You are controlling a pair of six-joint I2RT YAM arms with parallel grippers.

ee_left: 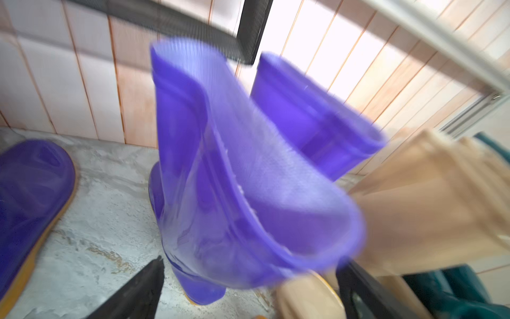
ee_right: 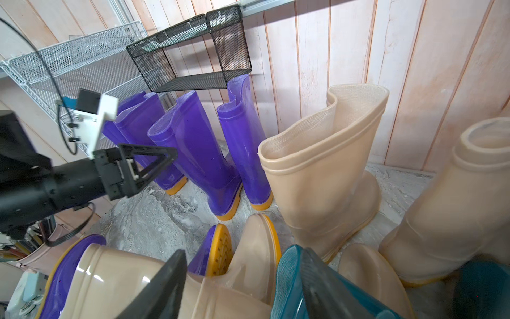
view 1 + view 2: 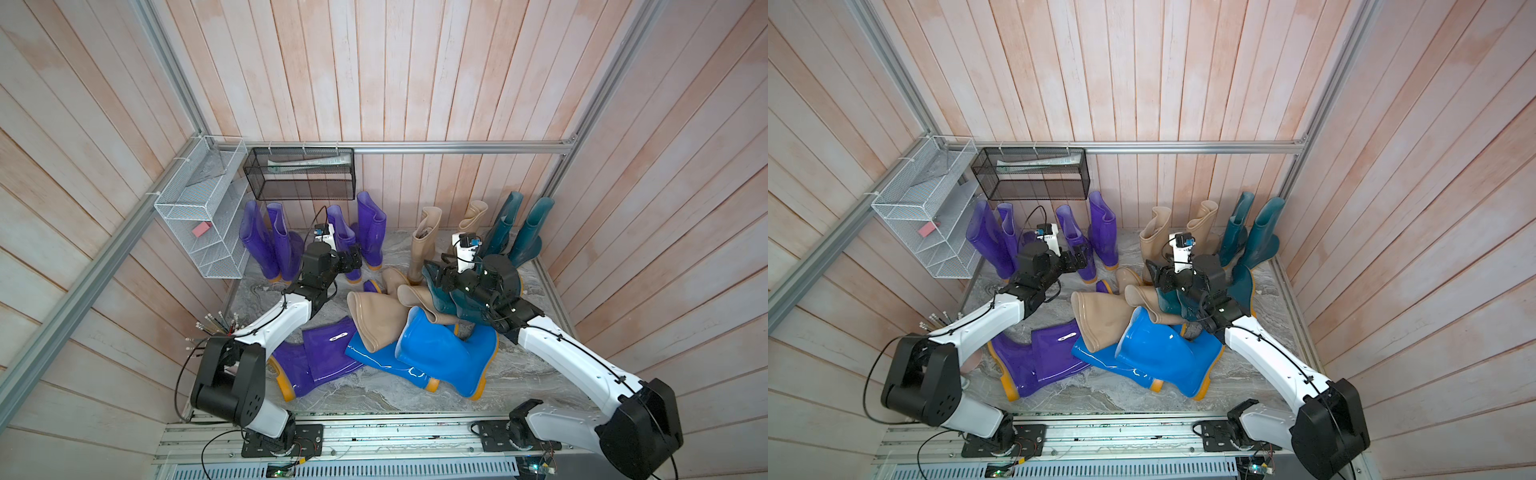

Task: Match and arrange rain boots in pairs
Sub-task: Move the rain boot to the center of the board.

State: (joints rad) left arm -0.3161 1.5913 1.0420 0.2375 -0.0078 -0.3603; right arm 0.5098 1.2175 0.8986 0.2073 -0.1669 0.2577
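Observation:
Several purple rain boots stand along the back wall. My left gripper (image 3: 353,258) (image 1: 248,280) is open around the shaft of one purple boot (image 3: 345,243) (image 1: 220,176), which stands upright beside its mate (image 3: 372,230). Two beige boots (image 3: 424,245) and two teal boots (image 3: 534,232) stand at the back right. My right gripper (image 3: 434,272) (image 2: 242,287) is open, one finger against the rim of a teal boot (image 3: 440,297) (image 2: 288,273). A purple boot (image 3: 320,357), blue boots (image 3: 440,353) and beige boots (image 3: 370,320) lie heaped in front.
A white wire rack (image 3: 199,208) hangs on the left wall and a black mesh basket (image 3: 299,174) on the back rail, above the purple boots. A cup of pens (image 3: 216,328) sits by the left arm. The marble floor (image 3: 519,374) ends at the metal rail in front.

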